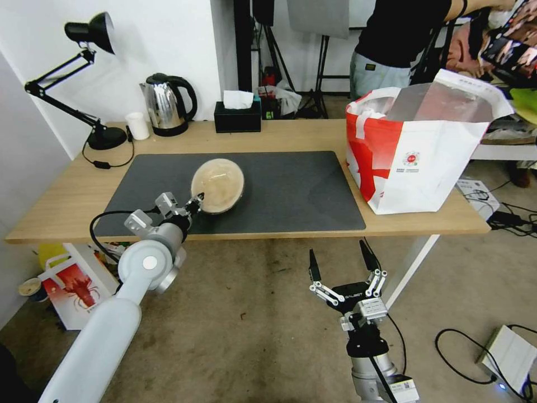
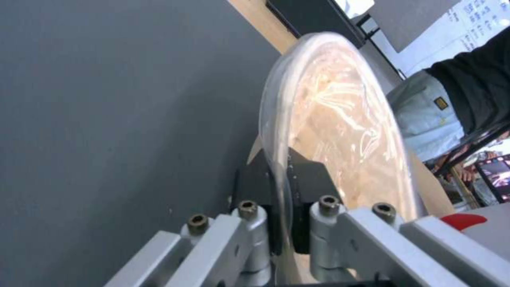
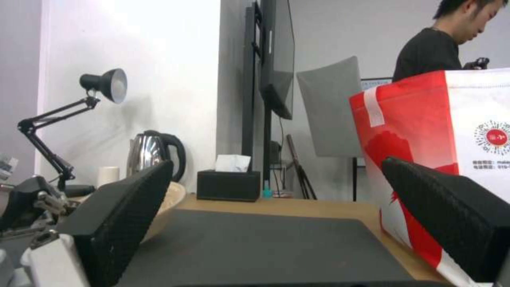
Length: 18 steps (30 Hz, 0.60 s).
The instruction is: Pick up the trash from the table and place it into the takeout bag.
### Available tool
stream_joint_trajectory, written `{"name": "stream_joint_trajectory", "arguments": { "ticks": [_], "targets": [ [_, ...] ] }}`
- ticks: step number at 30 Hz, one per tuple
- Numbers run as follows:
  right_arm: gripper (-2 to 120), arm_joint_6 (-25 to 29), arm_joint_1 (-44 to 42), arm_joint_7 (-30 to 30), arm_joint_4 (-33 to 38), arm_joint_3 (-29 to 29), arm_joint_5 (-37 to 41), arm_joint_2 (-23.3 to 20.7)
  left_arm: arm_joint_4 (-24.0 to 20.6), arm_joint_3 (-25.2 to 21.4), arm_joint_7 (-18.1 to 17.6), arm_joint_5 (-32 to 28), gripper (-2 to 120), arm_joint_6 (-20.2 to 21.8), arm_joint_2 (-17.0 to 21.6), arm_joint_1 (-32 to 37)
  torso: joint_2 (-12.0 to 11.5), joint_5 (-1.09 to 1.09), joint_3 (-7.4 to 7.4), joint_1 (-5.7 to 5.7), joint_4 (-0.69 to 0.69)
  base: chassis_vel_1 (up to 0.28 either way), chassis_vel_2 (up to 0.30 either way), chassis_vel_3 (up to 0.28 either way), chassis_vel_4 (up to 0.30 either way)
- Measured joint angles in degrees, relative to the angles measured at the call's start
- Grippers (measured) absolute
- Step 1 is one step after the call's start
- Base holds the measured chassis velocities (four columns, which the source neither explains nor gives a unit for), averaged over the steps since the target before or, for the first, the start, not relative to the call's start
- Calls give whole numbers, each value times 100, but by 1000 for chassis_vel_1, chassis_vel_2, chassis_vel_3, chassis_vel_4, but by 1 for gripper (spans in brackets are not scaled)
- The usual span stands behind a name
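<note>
The left pincer (image 1: 197,202) pinches the thin rim of the round beige plastic bowl (image 1: 217,185), at its 7 o'clock edge, tipped up over the dark grey mat (image 1: 291,190). It looks light, bendy and slippery, so the rim is a good hold. The right pincer (image 1: 340,262) waits, fingers apart, above table height by the front edge

A black desk lamp (image 1: 92,33), steel kettle (image 1: 165,104) and black tissue box (image 1: 237,116) stand in a row

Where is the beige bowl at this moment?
In the head view the beige bowl is tilted over the left half of the dark grey mat, its rim pinched by the left gripper, well left of the takeout bag.
</note>
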Motion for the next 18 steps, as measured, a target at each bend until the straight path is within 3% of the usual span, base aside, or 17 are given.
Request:
{"name": "stream_joint_trajectory", "arguments": {
  "ticks": [18],
  "targets": [
    [100, 0, 0, 0, 0, 0, 0, 0, -205, -226, 51, 44, 1, -96, 45, 216, 0, 0, 0, 0, 0, 0, 0, 0, 0]
  ]
}}
